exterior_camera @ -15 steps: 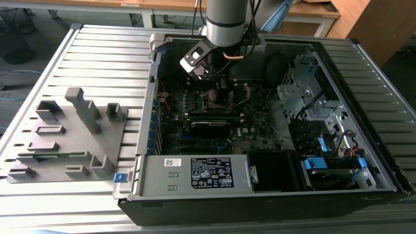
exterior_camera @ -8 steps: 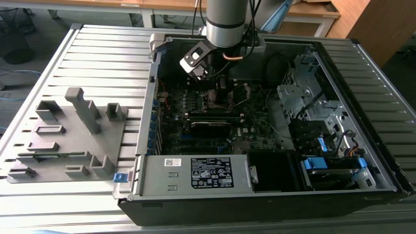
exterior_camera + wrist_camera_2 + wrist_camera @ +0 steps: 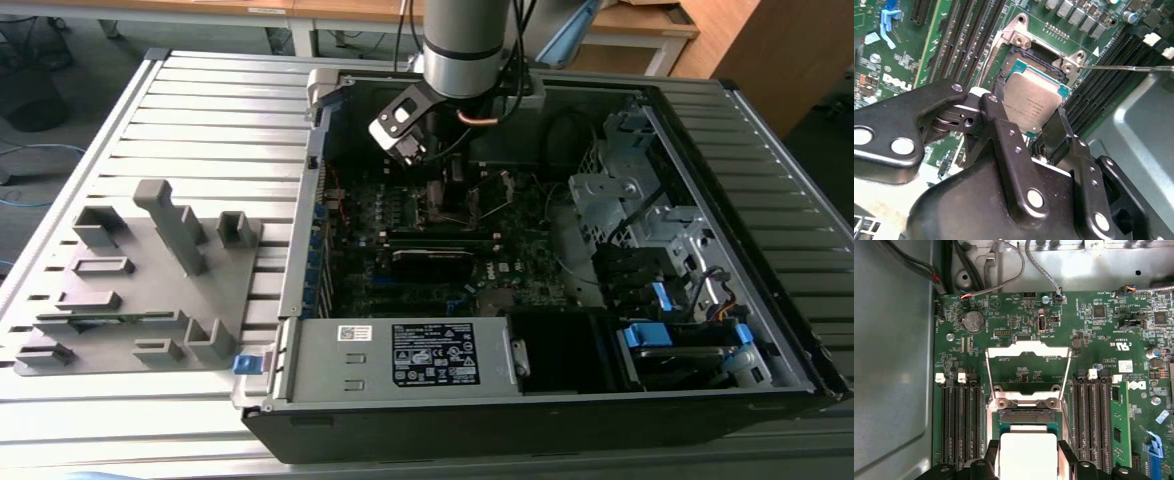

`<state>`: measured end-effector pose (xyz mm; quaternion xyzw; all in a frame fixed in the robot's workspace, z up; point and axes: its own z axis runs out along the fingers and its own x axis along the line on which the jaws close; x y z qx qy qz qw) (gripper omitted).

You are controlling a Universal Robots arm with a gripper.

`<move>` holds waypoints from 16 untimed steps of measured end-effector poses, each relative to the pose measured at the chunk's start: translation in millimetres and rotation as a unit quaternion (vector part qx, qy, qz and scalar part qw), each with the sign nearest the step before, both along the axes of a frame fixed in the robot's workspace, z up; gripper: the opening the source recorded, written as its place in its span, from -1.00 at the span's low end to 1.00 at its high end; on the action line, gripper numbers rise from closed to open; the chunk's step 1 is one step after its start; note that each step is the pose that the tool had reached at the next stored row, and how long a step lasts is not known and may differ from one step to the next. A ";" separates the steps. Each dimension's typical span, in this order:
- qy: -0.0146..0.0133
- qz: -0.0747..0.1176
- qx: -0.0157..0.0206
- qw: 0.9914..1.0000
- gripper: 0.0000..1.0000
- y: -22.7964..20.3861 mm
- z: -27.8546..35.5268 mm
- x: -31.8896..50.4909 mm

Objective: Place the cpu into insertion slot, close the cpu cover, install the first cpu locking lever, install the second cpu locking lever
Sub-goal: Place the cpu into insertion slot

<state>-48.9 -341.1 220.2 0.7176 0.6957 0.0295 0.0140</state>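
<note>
Seemingly in hand (image 3: 1029,114): cpu (image 3: 1032,100) over insertion slot (image 3: 1040,52)

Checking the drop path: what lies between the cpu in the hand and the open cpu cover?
In the first wrist view, the insertion slot, partly uncovered, and a silver hinge bracket lie between the cpu and the open cpu cover.

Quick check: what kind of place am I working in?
Probably a lab or workshop bench: an open computer case on a slatted metal table, a grey parts fixture beside it, wooden desks behind. The tool grips the cpu inside it.
</note>
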 end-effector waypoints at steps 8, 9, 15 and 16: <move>0.000 0.000 0.000 1.000 0.08 0.0 -4.9 1.6; 0.000 0.000 0.000 1.000 0.08 0.0 -5.2 2.7; 0.000 0.000 0.000 1.000 0.08 0.0 -9.8 5.1; 0.000 0.000 0.000 1.000 0.08 0.0 -11.2 5.1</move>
